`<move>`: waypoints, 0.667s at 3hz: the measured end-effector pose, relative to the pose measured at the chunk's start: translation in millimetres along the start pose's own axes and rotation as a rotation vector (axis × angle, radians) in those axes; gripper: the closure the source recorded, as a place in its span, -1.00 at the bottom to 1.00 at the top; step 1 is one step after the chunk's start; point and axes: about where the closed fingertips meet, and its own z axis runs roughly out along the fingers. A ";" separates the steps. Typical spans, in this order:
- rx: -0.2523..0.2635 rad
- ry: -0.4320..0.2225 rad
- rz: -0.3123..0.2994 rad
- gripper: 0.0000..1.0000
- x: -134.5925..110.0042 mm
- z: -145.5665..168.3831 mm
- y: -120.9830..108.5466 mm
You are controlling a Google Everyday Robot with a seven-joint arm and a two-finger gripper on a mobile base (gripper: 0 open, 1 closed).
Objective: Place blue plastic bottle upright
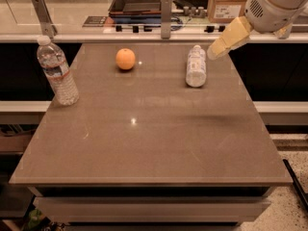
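End effector [214, 51] top-R, arm [275, 5] partly off-frame

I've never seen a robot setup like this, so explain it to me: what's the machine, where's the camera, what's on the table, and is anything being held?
One camera looks down on a brown table from above its near edge. The white and tan shape at the upper right is the robot's arm, ending in its gripper, the part that grabs. The gripper hangs just right of a small blue plastic bottle, which lies on its side toward the far edge. It holds nothing. An orange sits left of that bottle, and a taller bottle stands upright at the left edge.
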 end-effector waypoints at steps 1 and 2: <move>-0.011 0.014 0.040 -1.00 -3.2 -1.0 -4.5; -0.027 0.076 0.155 -1.00 -16.7 9.6 -10.3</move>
